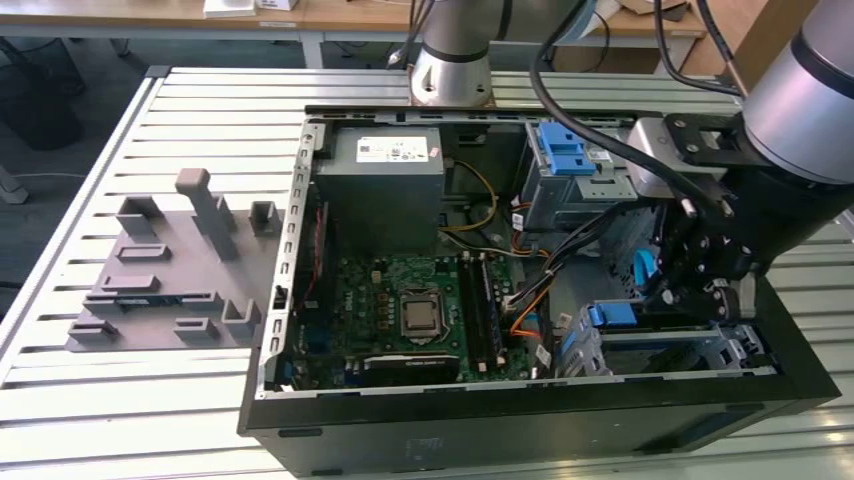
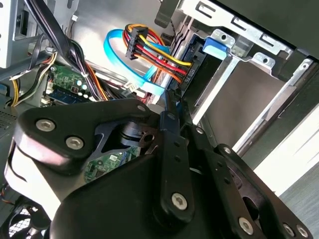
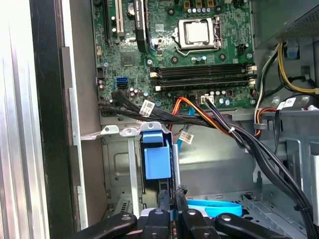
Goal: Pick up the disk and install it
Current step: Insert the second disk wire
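So the gripper (image 3: pixel 173 195), fingers pinched together, sits right at the disk's (image 3: pixel 154 162) blue bracket; I'd push straight, minding the cables (image 3: pixel 209 117) just beyond.

Around the drive cage (image 1: pixel 681 345) room is tight: cable bundles (image 3: pixel 239 134) cross just beside it toward the motherboard (image 1: pixel 414 310), and coloured power leads (image 2: pixel 159 55) hang against it. Beyond the case wall (image 1: pixel 287 260), the slatted surface (image 1: pixel 134 410) lies open past the grey fixture (image 1: pixel 167 270).
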`<action>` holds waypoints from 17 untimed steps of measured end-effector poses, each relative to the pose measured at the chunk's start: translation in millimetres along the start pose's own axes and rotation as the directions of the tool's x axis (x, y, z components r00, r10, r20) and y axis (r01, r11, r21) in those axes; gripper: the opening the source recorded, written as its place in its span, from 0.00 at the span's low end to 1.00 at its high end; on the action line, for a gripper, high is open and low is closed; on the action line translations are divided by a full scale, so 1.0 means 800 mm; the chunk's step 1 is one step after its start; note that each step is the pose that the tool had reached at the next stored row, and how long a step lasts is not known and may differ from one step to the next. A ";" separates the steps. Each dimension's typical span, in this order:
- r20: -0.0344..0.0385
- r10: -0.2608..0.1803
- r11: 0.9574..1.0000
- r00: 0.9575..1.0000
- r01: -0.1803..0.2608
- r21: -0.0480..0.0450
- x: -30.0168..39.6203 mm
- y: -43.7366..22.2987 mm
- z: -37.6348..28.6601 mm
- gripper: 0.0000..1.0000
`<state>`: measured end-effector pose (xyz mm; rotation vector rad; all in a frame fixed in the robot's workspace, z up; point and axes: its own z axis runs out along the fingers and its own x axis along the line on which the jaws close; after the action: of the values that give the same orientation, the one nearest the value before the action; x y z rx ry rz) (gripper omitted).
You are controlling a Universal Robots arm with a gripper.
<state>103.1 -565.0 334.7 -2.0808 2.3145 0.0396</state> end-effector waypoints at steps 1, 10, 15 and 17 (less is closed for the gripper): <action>0.000 0.000 1.000 1.000 0.000 0.000 0.0000 -0.0004 0.0001 0.16; 0.000 0.000 1.000 1.000 0.000 0.000 0.0015 -0.0021 0.0052 0.16; 0.000 0.000 1.000 1.000 0.000 0.000 0.0034 -0.0025 0.0081 0.16; 0.000 0.000 1.000 1.000 0.000 0.000 0.0037 -0.0025 0.0083 0.16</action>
<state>104.8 -567.9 328.0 -2.0808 2.3147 0.0393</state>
